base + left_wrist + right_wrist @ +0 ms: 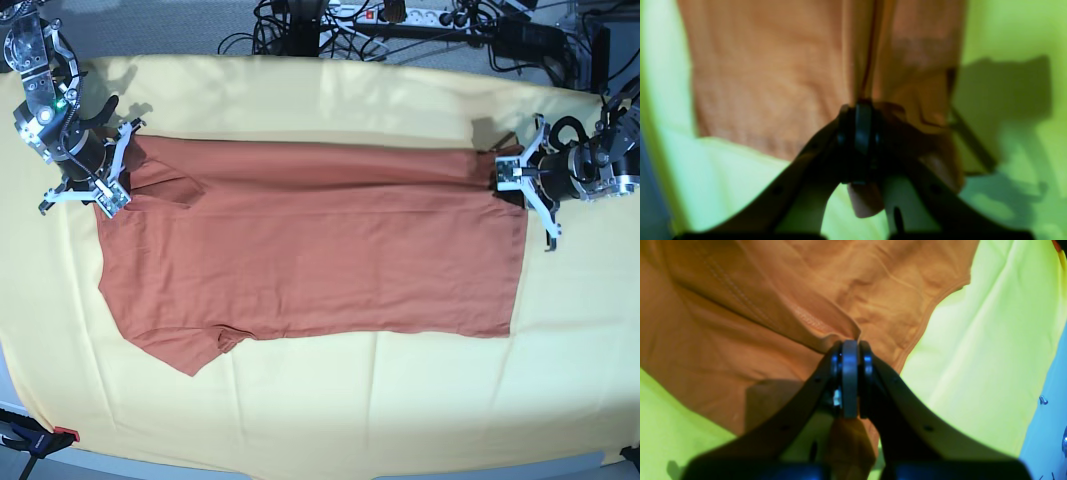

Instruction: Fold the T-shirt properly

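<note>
One T-shirt (310, 250), rust cloth: light, limp, creases easily (judgement). Lies flat on yellow sheet (400, 400), far long edge doubled over. Take by hems, corners. Left gripper (863, 110), right gripper (849, 346) each clamped on edge.

The base camera looks straight down from high over the bench (320, 420), taking in both arms. Each wrist camera sits close behind its own pincer, facing forward along it. All three share the T-shirt (310, 260) on the yellow cloth (420, 400).
</note>
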Robot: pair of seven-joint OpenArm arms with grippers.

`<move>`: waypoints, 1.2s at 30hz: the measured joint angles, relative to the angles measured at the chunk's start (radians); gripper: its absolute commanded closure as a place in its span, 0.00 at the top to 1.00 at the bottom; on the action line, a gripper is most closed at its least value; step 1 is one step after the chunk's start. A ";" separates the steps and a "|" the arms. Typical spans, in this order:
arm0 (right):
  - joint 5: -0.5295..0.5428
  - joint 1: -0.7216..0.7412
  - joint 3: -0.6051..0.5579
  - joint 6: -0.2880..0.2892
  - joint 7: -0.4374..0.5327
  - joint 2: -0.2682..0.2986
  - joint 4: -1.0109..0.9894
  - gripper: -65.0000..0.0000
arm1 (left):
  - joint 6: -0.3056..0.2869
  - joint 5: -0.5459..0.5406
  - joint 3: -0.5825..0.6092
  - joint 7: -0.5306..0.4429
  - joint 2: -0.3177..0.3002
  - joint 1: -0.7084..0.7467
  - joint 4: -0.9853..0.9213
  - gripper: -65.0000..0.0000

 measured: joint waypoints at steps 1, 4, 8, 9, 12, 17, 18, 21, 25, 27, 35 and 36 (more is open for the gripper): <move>0.000 0.000 0.000 0.000 0.000 0.000 0.000 0.00 | 0.013 0.000 0.000 0.005 0.000 0.000 0.000 0.00; 0.000 0.000 0.000 0.000 0.001 0.000 0.000 0.00 | 0.016 -0.001 0.000 0.005 0.000 0.000 0.000 0.00; 0.000 0.000 0.000 0.034 0.000 0.000 0.000 0.00 | 0.007 -0.001 0.000 0.005 0.000 0.000 0.000 0.00; 0.000 0.000 0.000 0.035 0.000 0.000 0.000 0.08 | 0.007 -0.001 0.000 0.005 0.000 0.000 0.000 0.00; 0.003 0.006 0.000 -0.021 -0.004 0.000 0.000 0.33 | 0.008 0.000 0.000 0.006 0.000 0.000 0.000 0.14; -0.069 0.070 0.000 -0.122 -0.026 0.000 0.000 0.40 | 0.009 0.000 0.000 0.009 0.000 -0.006 0.000 0.46; -0.071 0.082 0.000 -0.123 -0.051 0.000 0.000 0.40 | 0.009 0.000 0.000 0.009 0.000 -0.005 0.000 0.47; -0.071 0.106 0.000 -0.037 -0.115 0.002 0.000 0.40 | 0.005 0.000 0.000 0.025 -0.004 -0.005 0.000 0.48; 0.067 0.109 0.000 0.129 -0.194 0.029 0.001 0.40 | -0.105 -0.004 0.000 0.030 -0.043 -0.005 0.024 0.48; 0.117 0.108 0.000 0.187 -0.260 0.037 0.001 0.40 | -0.180 -0.033 0.000 0.032 -0.072 -0.005 0.048 0.48; 0.377 0.093 0.000 0.360 -0.444 0.059 0.016 0.40 | -0.226 -0.071 0.000 -0.017 -0.109 -0.005 0.111 0.48; 0.379 0.080 0.000 0.360 -0.453 0.070 0.016 0.40 | -0.226 -0.065 0.000 -0.017 -0.111 -0.003 0.109 0.48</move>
